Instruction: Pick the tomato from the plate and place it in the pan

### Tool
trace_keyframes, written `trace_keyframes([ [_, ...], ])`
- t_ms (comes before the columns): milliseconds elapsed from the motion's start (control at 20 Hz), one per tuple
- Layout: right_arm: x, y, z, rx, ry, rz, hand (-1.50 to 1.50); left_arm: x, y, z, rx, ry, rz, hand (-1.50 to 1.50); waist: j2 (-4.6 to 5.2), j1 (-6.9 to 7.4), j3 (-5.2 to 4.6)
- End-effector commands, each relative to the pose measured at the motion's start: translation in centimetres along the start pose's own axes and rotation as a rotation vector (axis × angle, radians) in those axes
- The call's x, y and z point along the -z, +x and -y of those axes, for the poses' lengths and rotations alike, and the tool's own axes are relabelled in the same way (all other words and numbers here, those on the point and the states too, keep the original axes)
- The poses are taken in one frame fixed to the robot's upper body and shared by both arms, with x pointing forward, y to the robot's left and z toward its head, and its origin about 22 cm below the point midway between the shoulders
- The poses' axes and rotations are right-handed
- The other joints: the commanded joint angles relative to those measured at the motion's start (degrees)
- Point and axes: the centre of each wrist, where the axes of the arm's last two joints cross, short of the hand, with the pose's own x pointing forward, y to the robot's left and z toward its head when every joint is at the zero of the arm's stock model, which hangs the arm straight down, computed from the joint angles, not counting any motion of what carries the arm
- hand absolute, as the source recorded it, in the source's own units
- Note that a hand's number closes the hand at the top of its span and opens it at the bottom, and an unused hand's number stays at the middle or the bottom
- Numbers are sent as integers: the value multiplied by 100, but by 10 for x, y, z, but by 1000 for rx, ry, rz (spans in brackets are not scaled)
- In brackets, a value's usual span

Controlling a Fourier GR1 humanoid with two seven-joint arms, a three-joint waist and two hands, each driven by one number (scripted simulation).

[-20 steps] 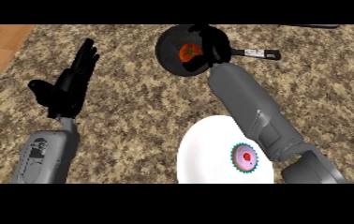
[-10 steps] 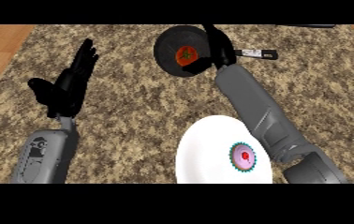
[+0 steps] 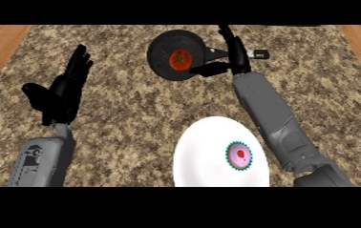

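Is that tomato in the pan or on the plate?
In the pan: the tomato lies inside the black pan, apart from the white plate.

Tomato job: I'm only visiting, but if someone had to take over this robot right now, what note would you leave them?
Left hand: open, resting at the view's left, holding nothing.
Right hand: open, fingers straight, by the pan's right rim, holding nothing.
Tomato: lying in the pan, not held.
Plate: near the lower edge, no tomato on it.
Done: the tomato is in the pan.
Left: probably only drawing the right arm back clear of the pan.
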Motion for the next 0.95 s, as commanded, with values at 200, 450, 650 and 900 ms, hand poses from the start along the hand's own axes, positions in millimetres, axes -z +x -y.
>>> trace_keyframes([
  [200,-33,-34,28,158,135,75,-150,-13,-18,-23,21,60,-38,0,-156,-369,-14],
  [450,-54,-17,51,151,158,98,-150,-25,-19,-28,14,62,-47,0,-199,-475,-19],
  [650,-85,1,64,132,177,72,-150,-18,-12,-37,7,57,-38,0,-162,-406,-18],
  [900,-122,24,55,76,125,73,-150,-16,4,-27,12,32,-22,0,-124,-291,-13],
])
